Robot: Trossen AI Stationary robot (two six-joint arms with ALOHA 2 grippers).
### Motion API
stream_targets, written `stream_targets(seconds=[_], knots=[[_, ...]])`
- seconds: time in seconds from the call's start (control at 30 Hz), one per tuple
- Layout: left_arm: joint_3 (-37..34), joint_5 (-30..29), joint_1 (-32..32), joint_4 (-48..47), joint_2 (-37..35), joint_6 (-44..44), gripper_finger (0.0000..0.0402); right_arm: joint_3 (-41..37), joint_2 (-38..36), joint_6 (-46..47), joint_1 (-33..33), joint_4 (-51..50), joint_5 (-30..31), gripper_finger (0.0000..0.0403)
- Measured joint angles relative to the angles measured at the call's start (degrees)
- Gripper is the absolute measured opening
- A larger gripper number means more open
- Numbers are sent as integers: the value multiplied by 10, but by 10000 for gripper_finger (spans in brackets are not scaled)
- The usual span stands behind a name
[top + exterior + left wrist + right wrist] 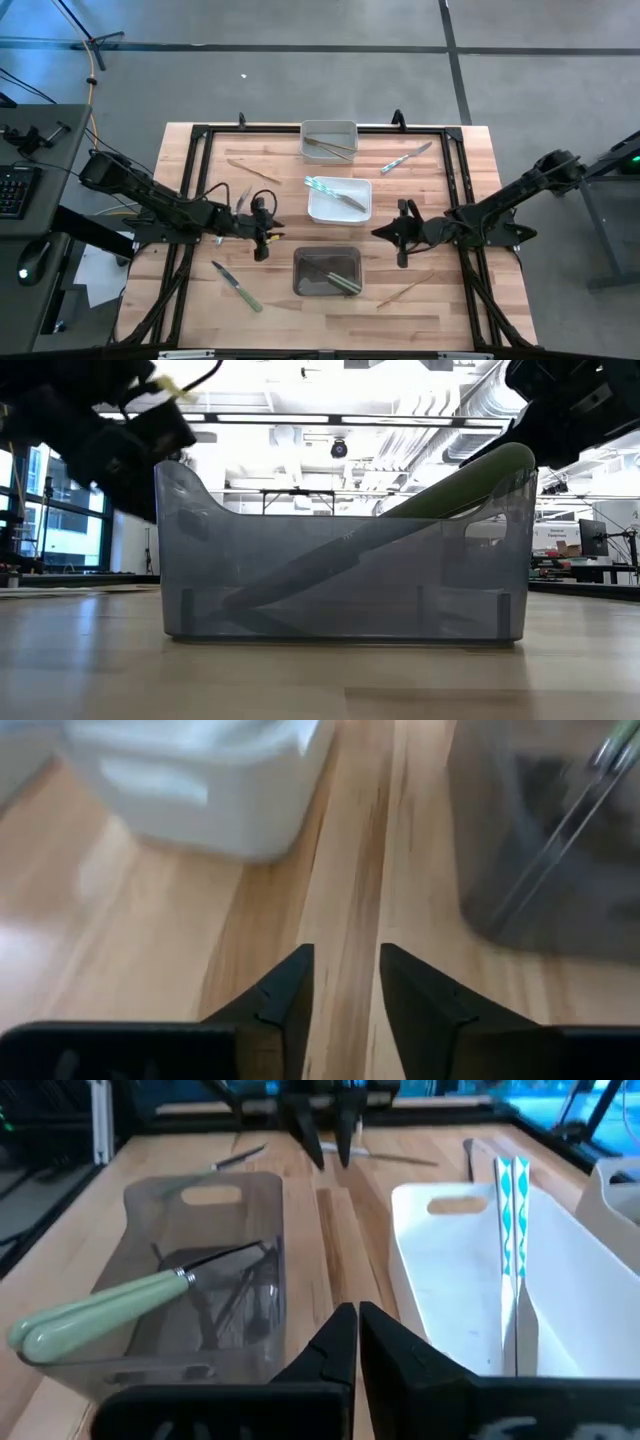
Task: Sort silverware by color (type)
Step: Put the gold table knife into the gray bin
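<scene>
1. The silverware is partly sorted. Green-handled pieces (343,283) lie in the dark translucent bin (327,271) nearest the front edge, blue-handled pieces (322,187) rest across the white bin (340,199) in the middle, and tan-handled pieces (330,147) sit in the grey bin (329,140) at the far side.
2. Loose pieces are seen on the wooden table (440,300): a green-handled knife (237,286) at the front left, a blue-handled knife (405,158) at the far right, a tan-handled piece (254,171) at the far left, and another tan-handled piece (405,291) at the front right. Another piece of silverware lies beside the left gripper.
3. The left gripper (262,235) is held over bare wood between the white and dark bins; its fingers stand slightly apart and nothing is held between them.
4. The right gripper (401,237) is placed on the opposite side of the same gap, to the right of the bins; its fingers are nearly touching and nothing is gripped.
5. The step in hand is judged to be the interval between placements, with both grippers empty.
6. The next move would call for one gripper to be spread wider, lowered over a loose piece, such as the green-handled knife on the left, and closed across its thin handle flat against the table.
</scene>
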Motion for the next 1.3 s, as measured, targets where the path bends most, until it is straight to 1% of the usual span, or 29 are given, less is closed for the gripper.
stream_targets(seconds=[0.1, 0.23, 0.33, 0.4, 0.57, 0.7, 0.77, 0.9, 1.03, 1.17, 1.3], knots=[[12, 0, 9, -65, -5, -22, 92, -10, 0, -19, 0, 31, 0, 0], [61, 2, 69, -206, -8, -60, 78, -12, 0, -41, 0, 48, 1, 0], [93, 7, 131, -285, -8, -31, 71, -12, 0, -53, 0, 58, 0, 0], [112, 27, 177, -315, -8, 18, 69, -12, 0, -54, 0, 59, 0, 0], [138, 70, 283, -333, -8, 125, 76, -12, 0, -53, 0, 58, -5, 0], [154, 105, 350, -353, -8, 195, 95, -12, 0, -51, 0, 57, -5, 0], [155, 114, 375, -354, -8, 229, 108, -12, 0, -49, 0, 57, -5, 0], [155, 136, 422, -362, -6, 284, 142, -12, 0, -49, 0, 57, -5, 0], [155, 137, 463, -367, 3, 335, 170, -12, 0, -50, -1, 57, -5, 0], [157, 137, 491, -371, 16, 385, 176, -11, 0, -56, -1, 59, -5, 0], [183, 137, 510, -392, 48, 409, 172, -11, 0, -60, -1, 59, -5, 0]])
